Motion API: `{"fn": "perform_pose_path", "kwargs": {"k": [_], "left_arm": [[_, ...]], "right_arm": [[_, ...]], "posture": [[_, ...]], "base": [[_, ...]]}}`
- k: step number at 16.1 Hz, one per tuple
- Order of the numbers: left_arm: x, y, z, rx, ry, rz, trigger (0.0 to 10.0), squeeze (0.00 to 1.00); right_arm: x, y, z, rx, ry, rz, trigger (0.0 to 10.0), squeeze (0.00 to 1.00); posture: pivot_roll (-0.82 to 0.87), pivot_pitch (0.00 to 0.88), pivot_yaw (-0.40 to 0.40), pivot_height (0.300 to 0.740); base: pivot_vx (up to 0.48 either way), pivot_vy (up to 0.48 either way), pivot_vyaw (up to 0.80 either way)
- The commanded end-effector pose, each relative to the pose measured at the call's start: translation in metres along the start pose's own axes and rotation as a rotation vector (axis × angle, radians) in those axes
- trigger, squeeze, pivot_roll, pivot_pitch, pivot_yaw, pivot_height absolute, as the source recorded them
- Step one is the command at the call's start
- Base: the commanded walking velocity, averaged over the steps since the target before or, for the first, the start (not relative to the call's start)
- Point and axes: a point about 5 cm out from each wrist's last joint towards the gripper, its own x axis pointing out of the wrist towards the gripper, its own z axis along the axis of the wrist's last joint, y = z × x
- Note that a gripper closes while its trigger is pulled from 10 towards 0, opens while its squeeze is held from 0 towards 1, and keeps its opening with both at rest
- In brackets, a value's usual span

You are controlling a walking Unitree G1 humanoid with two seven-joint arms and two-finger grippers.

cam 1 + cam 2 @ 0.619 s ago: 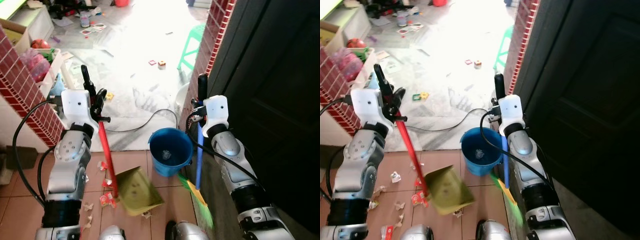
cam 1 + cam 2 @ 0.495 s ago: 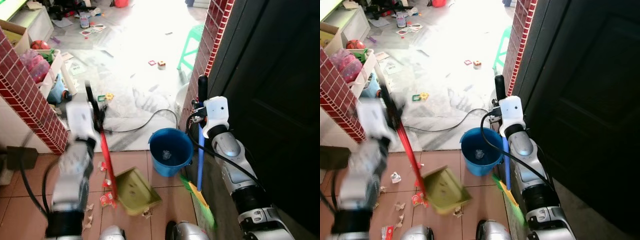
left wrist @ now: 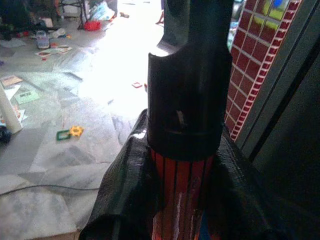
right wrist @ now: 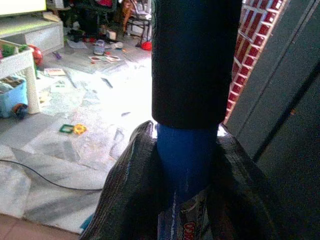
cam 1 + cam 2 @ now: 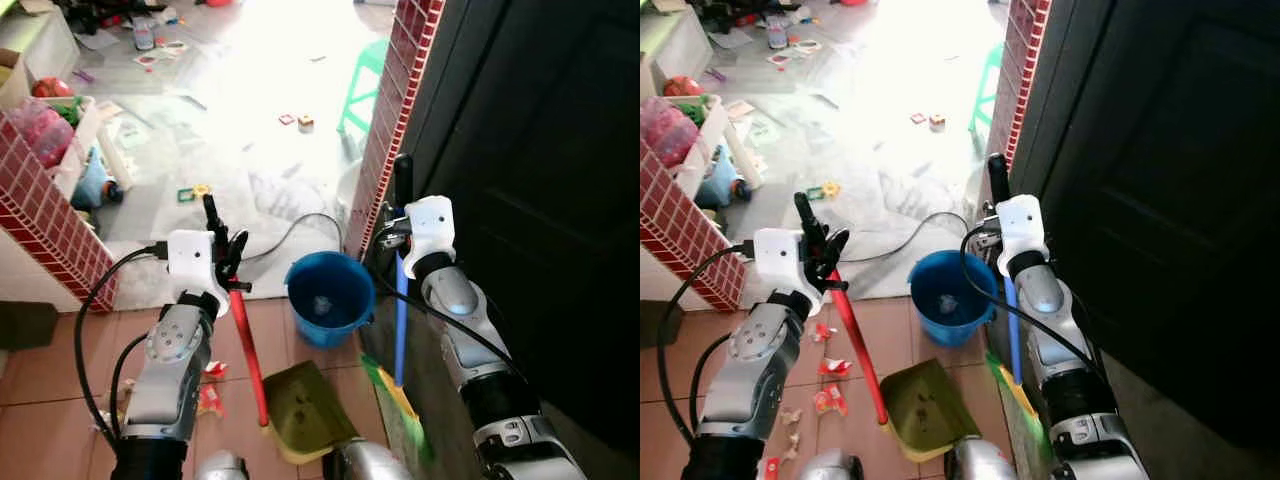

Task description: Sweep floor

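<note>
While left gripper point(image 5: 226, 262) clamps dustpan point(image 5: 303, 410), right gripper point(image 5: 397, 222) grips broom point(image 5: 400, 340).

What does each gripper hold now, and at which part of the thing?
The left gripper holds the dustpan by the upper part of its red handle. The right gripper holds the broom near the top of its blue stick, just below the black end.

One blue bucket point(image 5: 328, 296). One yellow-green dustpan point(image 5: 305, 410) on one red handle point(image 5: 246, 350), below the left gripper point(image 5: 224, 255). One blue-handled broom point(image 5: 399, 330), under the right gripper point(image 5: 400, 205). One green stool point(image 5: 364, 82). One black cable point(image 5: 290, 228). Several paper scraps point(image 5: 825, 368).
</note>
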Motion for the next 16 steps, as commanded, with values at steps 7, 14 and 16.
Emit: {"fn": "perform_pose_path", "kwargs": {"k": [7,14,16], "left_arm": [[0.008,-0.003,0.016,0.020,-0.046,-0.031,10.0,0.00],[0.011,-0.002,0.011,0.138,-0.047,-0.048,10.0,0.00],[0.014,-0.004,0.008,0.191,-0.048,-0.061,10.0,0.00]], "right_arm": [[0.008,0.001,0.010,-0.010,-0.035,-0.003,10.0,0.00],[0.007,0.009,0.014,-0.061,-0.078,0.040,10.0,0.00],[0.008,0.006,0.013,-0.034,-0.070,0.021,10.0,0.00]], "posture": [[-0.06,0.081,-0.038,0.740],[-0.06,0.082,-0.040,0.740],[-0.06,0.089,-0.037,0.740]], "base": [[0.000,0.480,0.00],[0.000,0.206,0.00],[0.000,0.000,0.00]]}}
